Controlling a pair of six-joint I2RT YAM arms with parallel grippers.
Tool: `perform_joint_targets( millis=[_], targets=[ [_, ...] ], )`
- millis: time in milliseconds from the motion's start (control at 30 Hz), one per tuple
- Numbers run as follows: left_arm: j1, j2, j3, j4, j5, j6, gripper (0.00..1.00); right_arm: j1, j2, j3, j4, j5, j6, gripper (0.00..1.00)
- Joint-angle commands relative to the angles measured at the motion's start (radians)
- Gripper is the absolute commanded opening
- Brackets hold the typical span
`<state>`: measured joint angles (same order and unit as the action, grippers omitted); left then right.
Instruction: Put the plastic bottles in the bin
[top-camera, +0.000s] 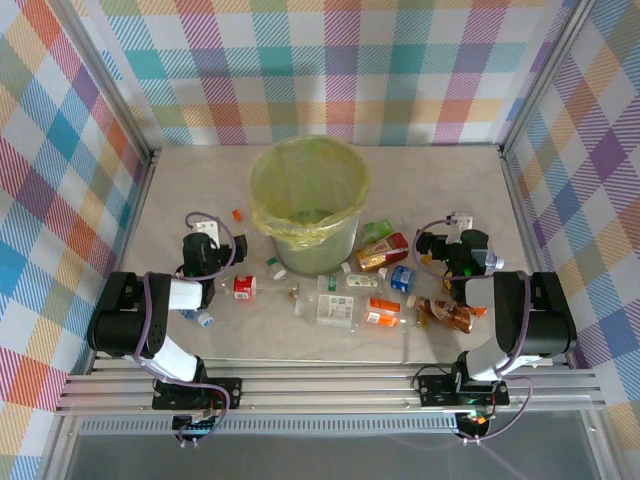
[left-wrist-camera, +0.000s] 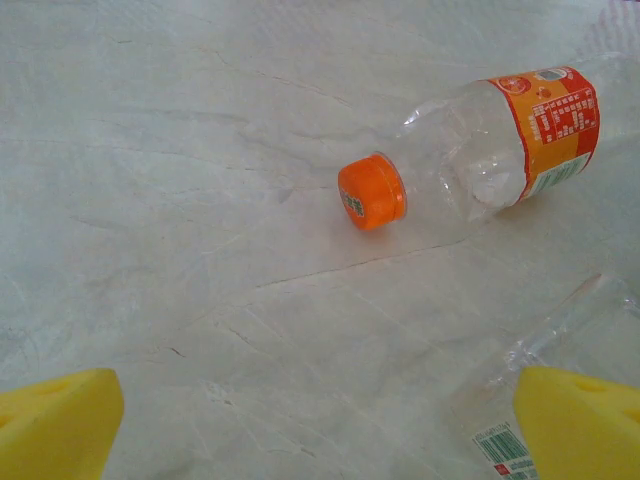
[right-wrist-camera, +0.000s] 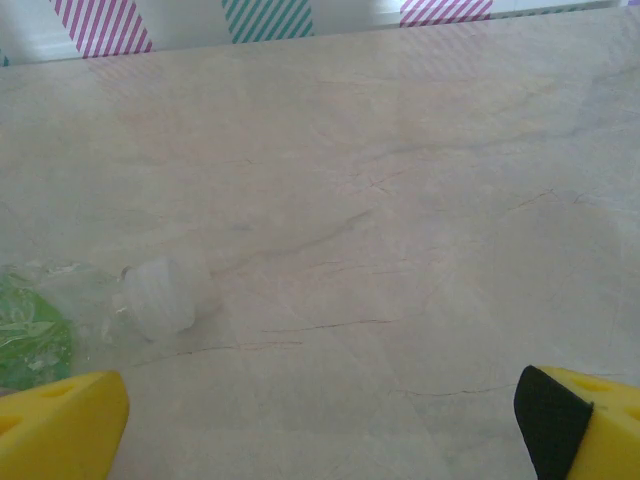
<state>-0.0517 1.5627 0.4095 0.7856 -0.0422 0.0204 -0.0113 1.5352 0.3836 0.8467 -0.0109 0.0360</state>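
The bin (top-camera: 332, 238), round and lined with a yellow-green bag, stands at the table's middle back. Plastic bottles (top-camera: 340, 305) lie scattered in front of it and to its right, among them a red-labelled one (top-camera: 244, 287) and an orange-labelled one (top-camera: 383, 312). My left gripper (top-camera: 204, 228) is left of the bin, open, with bare table between its fingers (left-wrist-camera: 55, 425). Ahead of it lies an orange-capped bottle (left-wrist-camera: 480, 150); a clear bottle (left-wrist-camera: 565, 330) rests by its right finger. My right gripper (top-camera: 458, 222) is right of the bin, open and empty, its fingers (right-wrist-camera: 60, 425) wide apart. A white-capped, green-labelled bottle (right-wrist-camera: 150, 298) lies to its left.
Plaid-patterned walls on metal posts (top-camera: 140, 130) enclose the table at the back and both sides. A crushed brown bottle (top-camera: 450, 315) lies close to the right arm, and a small blue-capped bottle (top-camera: 205, 320) lies under the left forearm.
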Motion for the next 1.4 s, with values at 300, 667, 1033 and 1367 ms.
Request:
perform_joint_targets(
  millis=[300,667,1033,1367],
  targets=[
    [-0.006,0.004,0.017,0.017,0.004,0.017,1.00,0.005,0.000,0.019,0.000,-0.012,-0.014,1.00],
    [-0.007,0.004,0.017,0.015,0.005,0.016,1.00,0.007,0.000,0.020,0.000,-0.011,-0.015,1.00],
    [-0.006,0.005,0.019,0.012,0.004,0.016,1.00,0.007,0.000,0.020,0.000,-0.012,-0.014,1.00],
    [-0.004,-0.011,0.030,-0.020,0.008,0.016,1.00,0.006,-0.009,0.031,-0.029,-0.008,-0.012,1.00]
  ],
)
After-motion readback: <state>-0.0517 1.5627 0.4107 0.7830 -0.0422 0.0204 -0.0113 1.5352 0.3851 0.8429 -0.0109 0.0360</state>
